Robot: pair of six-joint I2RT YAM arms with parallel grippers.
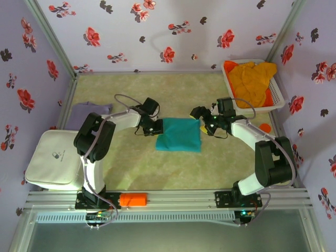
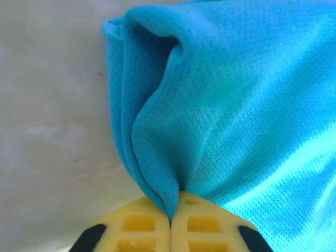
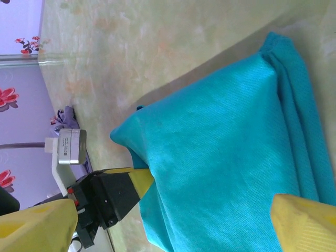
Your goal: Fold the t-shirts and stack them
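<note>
A folded teal t-shirt (image 1: 178, 135) lies mid-table. My left gripper (image 1: 156, 127) is at its left edge. In the left wrist view its yellow fingertips (image 2: 152, 223) are pressed together on a raised fold of the teal cloth (image 2: 236, 105). My right gripper (image 1: 201, 126) stands open at the shirt's right edge. In the right wrist view its yellow fingers (image 3: 304, 223) are spread wide, with teal cloth (image 3: 226, 157) between them and the left gripper (image 3: 113, 191) across the shirt. A pale lavender t-shirt (image 1: 86, 112) lies at the left. Orange-yellow t-shirts (image 1: 253, 80) fill the basket.
The white slatted basket (image 1: 280, 100) stands at the back right, with an orange cap (image 1: 265, 127) just in front of it. A white pouch (image 1: 55, 157) lies at the left front. An orange block (image 1: 134, 199) sits on the front rail. Flowered walls enclose the table.
</note>
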